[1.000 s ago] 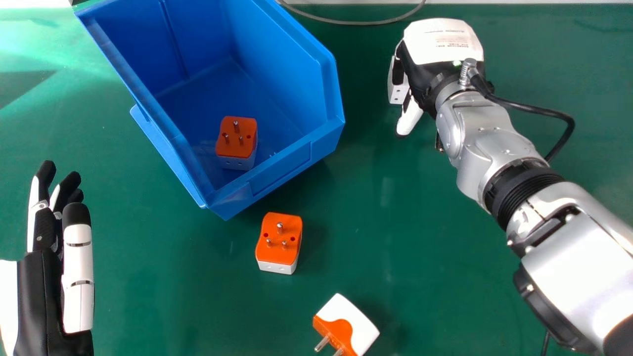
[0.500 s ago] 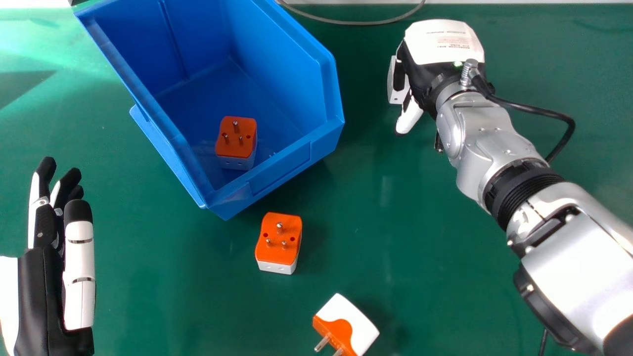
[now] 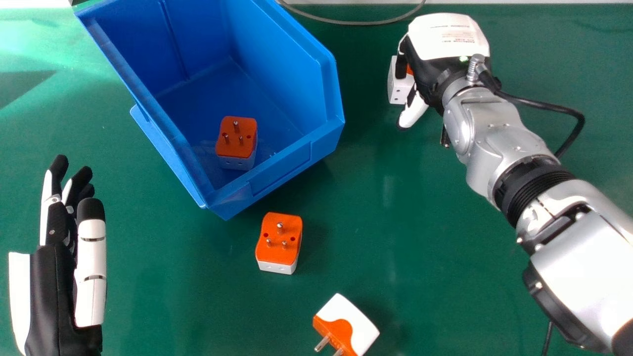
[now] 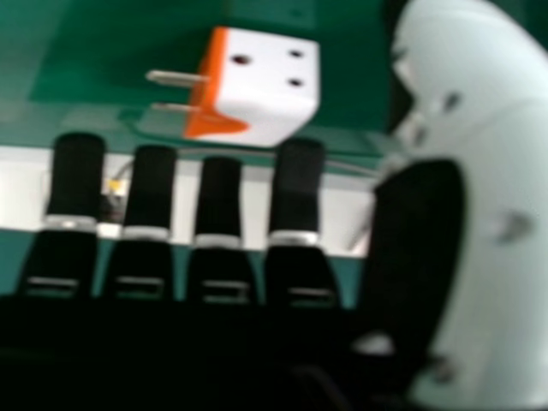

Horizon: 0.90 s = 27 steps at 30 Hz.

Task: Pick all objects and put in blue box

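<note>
Green tabletop (image 3: 445,277) runs under blue box (image 3: 282,170) and grey cable (image 3: 346,23).

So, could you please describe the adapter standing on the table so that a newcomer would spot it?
Find the big blue box on the green table. Just off its corner nearest the robot stands a white adapter with an orange top and three upright pins. Its look-alike sits inside the box; outside, no other has its pins up.

Head view: blue box (image 3: 284,170) clipped at top edge, nearest adapter (image 3: 353,319) at bottom. Right robot hand (image 3: 447,39) partly hides another adapter (image 3: 396,91).
</note>
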### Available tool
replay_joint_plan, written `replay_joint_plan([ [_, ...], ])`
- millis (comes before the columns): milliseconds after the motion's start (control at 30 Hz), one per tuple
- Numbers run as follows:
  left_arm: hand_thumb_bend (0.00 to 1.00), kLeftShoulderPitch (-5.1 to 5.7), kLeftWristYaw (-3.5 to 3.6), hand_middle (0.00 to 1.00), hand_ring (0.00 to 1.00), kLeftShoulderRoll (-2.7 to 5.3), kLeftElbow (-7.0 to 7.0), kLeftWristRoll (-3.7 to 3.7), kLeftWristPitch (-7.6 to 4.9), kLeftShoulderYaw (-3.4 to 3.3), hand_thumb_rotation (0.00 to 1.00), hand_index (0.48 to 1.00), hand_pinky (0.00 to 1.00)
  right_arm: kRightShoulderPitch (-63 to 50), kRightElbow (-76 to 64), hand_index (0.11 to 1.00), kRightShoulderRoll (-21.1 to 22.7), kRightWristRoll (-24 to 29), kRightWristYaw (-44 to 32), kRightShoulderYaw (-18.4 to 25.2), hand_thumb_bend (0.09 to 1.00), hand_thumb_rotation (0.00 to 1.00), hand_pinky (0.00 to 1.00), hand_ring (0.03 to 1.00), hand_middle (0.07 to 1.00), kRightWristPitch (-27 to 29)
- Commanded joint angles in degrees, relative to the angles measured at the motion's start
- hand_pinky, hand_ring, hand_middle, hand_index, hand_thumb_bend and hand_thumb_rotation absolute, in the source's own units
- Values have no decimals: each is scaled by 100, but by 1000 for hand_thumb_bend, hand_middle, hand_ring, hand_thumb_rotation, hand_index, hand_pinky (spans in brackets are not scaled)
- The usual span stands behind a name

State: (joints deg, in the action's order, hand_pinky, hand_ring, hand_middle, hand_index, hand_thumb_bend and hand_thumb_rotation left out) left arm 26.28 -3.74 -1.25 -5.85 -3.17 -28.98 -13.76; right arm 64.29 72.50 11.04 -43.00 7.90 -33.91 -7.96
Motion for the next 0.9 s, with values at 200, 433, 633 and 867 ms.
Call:
replay_joint_plan([
  [200, 450, -57, 80, 929, 911, -28, 102, 151, -117, 37, 983, 956, 904, 302, -505, 830, 207, -89, -256, -21, 687, 255, 679, 833, 879, -264],
  [433, 478, -154, 170, 935, 919, -55, 267, 257, -259, 23, 976, 963, 909, 402, -486, 901, 231, -146, -380, -93, 752, 339, 790, 907, 938, -219],
  [633, 474, -100, 122, 942, 924, -62, 234, 159, -330, -40, 979, 967, 920, 422, -197, 937, 71, -152, -278, -171, 807, 389, 856, 946, 974, -162],
  [867, 472, -24, 80, 947, 932, -78, 220, 68, -362, -62, 992, 977, 928, 459, 95, 965, -13, -155, -321, -257, 831, 411, 879, 970, 990, -98],
])
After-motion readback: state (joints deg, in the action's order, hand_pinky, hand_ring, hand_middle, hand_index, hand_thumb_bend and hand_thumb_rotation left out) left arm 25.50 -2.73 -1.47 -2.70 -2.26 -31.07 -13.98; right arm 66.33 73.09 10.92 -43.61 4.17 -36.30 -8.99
